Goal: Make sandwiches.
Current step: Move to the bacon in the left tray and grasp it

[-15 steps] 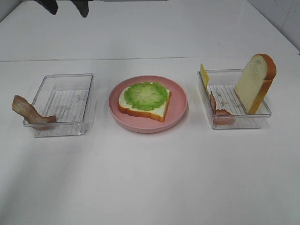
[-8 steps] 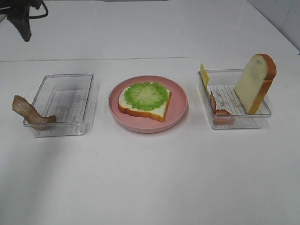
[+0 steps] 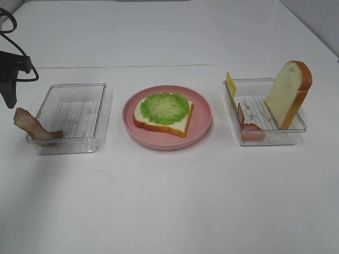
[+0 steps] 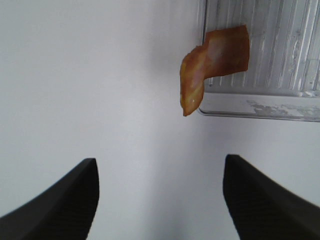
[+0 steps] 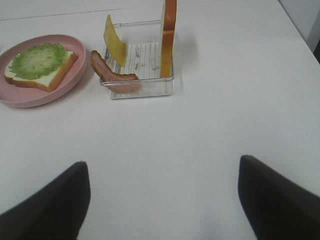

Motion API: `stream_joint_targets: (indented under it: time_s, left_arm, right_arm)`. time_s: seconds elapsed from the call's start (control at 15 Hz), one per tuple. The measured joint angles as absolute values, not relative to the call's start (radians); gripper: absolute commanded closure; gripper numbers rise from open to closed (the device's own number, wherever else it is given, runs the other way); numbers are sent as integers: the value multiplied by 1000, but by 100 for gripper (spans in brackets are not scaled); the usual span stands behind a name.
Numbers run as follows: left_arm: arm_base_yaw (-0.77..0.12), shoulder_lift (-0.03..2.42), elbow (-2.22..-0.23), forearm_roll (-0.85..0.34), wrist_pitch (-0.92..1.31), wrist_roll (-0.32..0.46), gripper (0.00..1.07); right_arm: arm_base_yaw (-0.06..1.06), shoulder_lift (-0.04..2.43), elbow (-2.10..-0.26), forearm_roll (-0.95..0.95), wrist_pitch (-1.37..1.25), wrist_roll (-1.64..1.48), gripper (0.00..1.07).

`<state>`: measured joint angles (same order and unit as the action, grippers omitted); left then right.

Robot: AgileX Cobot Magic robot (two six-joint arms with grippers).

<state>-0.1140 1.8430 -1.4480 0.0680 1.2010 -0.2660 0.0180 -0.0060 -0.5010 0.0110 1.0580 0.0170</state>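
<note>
So far only lettuce (image 3: 165,108) on bread (image 3: 177,126) on the plate (image 3: 204,114); left to add: bacon (image 3: 34,127) draped over the left tray (image 3: 100,87) rim, cheese (image 3: 231,84) and top slice (image 3: 286,95) in the right tray (image 3: 297,129); left gripper (image 4: 160,164) and right gripper (image 5: 162,165) wide, empty.

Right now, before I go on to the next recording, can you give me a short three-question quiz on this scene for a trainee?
1. True or false: the lettuce lies on a bread slice on the pink plate.
2. Pick one. The other bread slice is:
A) leaning upright in the right tray
B) flat on the lettuce
C) held by a gripper
3. Short answer: which food drapes over the edge of the left tray, and is the left gripper holding it?

Key:
1. True.
2. A.
3. A bacon strip. No, the jaws stand open and empty.
</note>
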Motion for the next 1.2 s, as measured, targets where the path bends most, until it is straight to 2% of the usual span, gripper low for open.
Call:
stream_joint_targets:
  time_s: [0.27, 0.53, 0.73, 0.93, 1.0, 1.2]
  left_arm:
    - [-114, 1911, -1448, 57, 1142, -266, 40]
    - [-114, 2002, -1448, 8, 1025, -266, 52]
    - [-114, 2044, -1448, 6, 1011, -266, 52]
    - [-114, 2054, -1448, 0, 992, -266, 72]
    - [-114, 2054, -1448, 0, 989, -266, 82]
    - [-114, 2054, -1448, 6, 987, -266, 101]
  right_arm:
    - [18, -6, -501, 11, 1058, 17, 31]
    - [18, -6, -501, 11, 1058, 17, 31]
    - [18, -6, -501, 11, 1058, 17, 31]
    - [18, -6, -501, 11, 1058, 17, 31]
    - [18, -6, -501, 11, 1058, 17, 31]
    - [18, -6, -501, 11, 1058, 17, 31]
